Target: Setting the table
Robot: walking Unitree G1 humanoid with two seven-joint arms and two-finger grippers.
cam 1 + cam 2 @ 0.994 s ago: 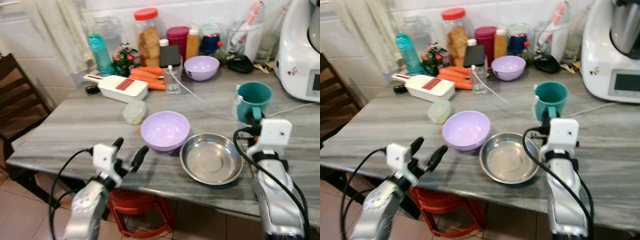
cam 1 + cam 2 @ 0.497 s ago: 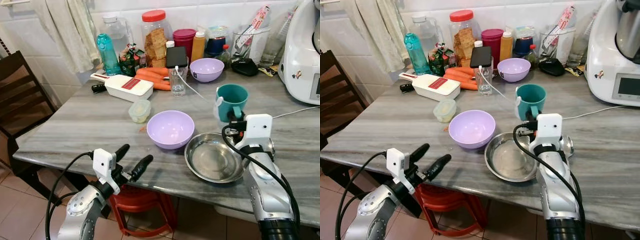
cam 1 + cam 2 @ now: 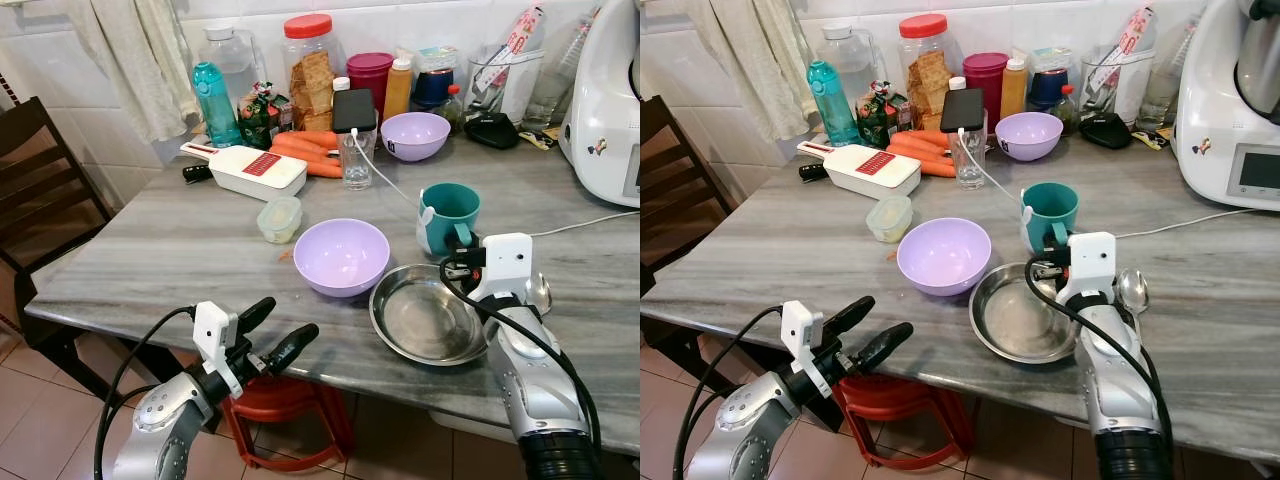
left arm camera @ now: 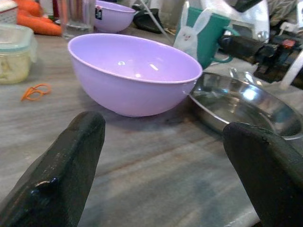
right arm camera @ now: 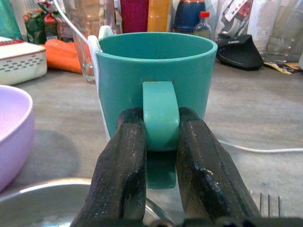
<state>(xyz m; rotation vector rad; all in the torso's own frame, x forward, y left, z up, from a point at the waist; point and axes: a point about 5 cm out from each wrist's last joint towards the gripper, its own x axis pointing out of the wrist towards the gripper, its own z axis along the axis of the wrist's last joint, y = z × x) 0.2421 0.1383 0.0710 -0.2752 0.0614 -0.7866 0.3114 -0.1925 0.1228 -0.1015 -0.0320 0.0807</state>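
A teal mug [image 3: 448,212] is held upright just behind the steel dish [image 3: 425,322], above the grey table [image 3: 160,250]. My right gripper [image 5: 161,142] is shut on the mug's handle [image 5: 161,116], with a black finger on each side. A purple bowl [image 3: 341,256] sits left of the dish. A spoon [image 3: 1132,290] lies to the right of my right arm. My left gripper [image 3: 272,330] hangs open at the table's near edge, fingers [image 4: 61,170] wide apart and facing the purple bowl [image 4: 135,71].
Along the back stand jars, bottles, carrots [image 3: 305,155], a white slicer [image 3: 250,172], a glass [image 3: 355,165] with a phone and a second purple bowl [image 3: 415,135]. A lidded tub [image 3: 279,219] sits mid-table, a white appliance [image 3: 610,110] at right, a dark chair [image 3: 40,190] at left, and a red stool [image 3: 285,410] beneath.
My right gripper has drawn the teal mug a little left and nearer, up to the steel dish. The spoon now shows beside my right arm. The left gripper shifted slightly right.
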